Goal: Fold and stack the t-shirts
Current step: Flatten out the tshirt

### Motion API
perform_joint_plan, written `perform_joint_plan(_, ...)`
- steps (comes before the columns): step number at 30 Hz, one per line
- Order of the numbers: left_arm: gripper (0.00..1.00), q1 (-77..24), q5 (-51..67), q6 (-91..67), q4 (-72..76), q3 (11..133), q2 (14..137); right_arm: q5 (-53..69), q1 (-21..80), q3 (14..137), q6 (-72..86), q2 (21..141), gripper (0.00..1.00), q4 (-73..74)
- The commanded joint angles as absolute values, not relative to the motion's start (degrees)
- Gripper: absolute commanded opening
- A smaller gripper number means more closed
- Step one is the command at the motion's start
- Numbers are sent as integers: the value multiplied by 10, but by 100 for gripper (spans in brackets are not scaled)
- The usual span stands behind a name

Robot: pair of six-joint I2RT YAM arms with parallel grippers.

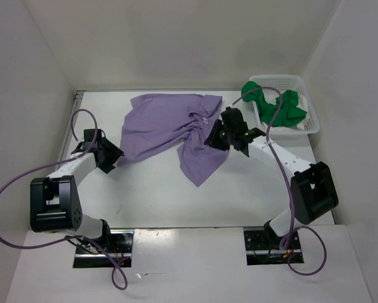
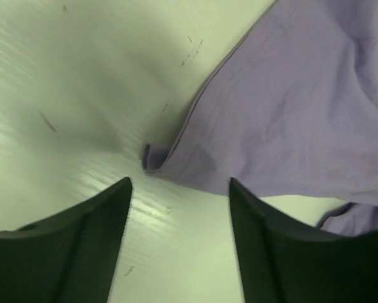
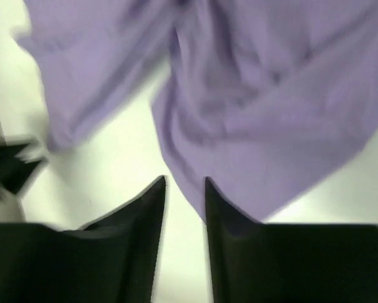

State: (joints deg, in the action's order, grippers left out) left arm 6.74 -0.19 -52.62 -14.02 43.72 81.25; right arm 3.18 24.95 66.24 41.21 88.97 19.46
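The lavender-purple t-shirt [image 1: 163,123] lies crumpled and partly spread at the back middle of the table. My left gripper [image 1: 115,155] is open and empty just off its near left corner; that folded-over corner [image 2: 156,158] lies just ahead of the gripper [image 2: 180,183]. My right gripper [image 1: 214,140] hovers over the shirt's bunched right side. Its jaws stand a little apart and empty, with the cloth [image 3: 258,95] edge just past the gripper [image 3: 185,182]. The bright green t-shirt [image 1: 280,107] lies bunched in the basket. I cannot make out the cream-white shirt.
The white mesh basket [image 1: 283,78] stands at the back right corner. White walls close in the table on the left, back and right. Purple cables loop from both arms.
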Motion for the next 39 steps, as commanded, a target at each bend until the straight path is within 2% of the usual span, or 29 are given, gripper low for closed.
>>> perform_joint_plan(1,73,67,32,-520,-108,446,848,45,277,579,434,854,40,179)
perform_joint_plan(4,76,67,46,-514,-85,446,880,23,277,553,446,854,54,172)
perform_joint_plan(8,76,67,56,-514,-71,453,885,2,263,545,452,878,59,167)
perform_joint_plan(10,72,67,56,-514,-66,463,885,-17,247,540,452,897,60,161)
perform_joint_plan(14,48,67,67,-508,-60,482,900,-33,231,540,463,936,60,156)
perform_joint_plan(15,39,67,76,-508,-60,483,906,-50,231,547,463,945,61,156)
perform_joint_plan(19,22,67,88,-513,-74,509,894,-69,226,554,468,977,61,155)
perform_joint_plan(21,17,67,96,-519,-91,519,875,-69,219,559,468,990,61,155)
perform_joint_plan(23,14,67,111,-526,-110,544,852,-75,219,580,468,1012,53,149)
perform_joint_plan(24,13,67,117,-526,-134,554,846,-75,219,586,468,1018,37,149)
perform_joint_plan(27,12,67,163,-533,-193,594,817,-69,214,613,463,1023,12,169)
perform_joint_plan(30,12,82,207,-539,-262,614,790,-91,207,619,452,968,9,203)
perform_joint_plan(31,15,82,224,-534,-273,614,781,-91,198,614,445,951,9,213)
perform_joint_plan(32,22,82,231,-533,-273,582,772,-91,186,603,445,915,9,231)
perform_joint_plan(33,35,88,231,-533,-273,562,766,-91,180,596,437,898,9,240)
perform_joint_plan(34,59,93,217,-533,-259,542,761,-91,173,589,430,867,9,246)
perform_joint_plan(37,92,138,161,-501,-237,518,786,-91,153,566,424,838,9,258)
perform_joint_plan(39,94,143,130,-496,-223,540,824,-91,145,559,417,832,10,258)
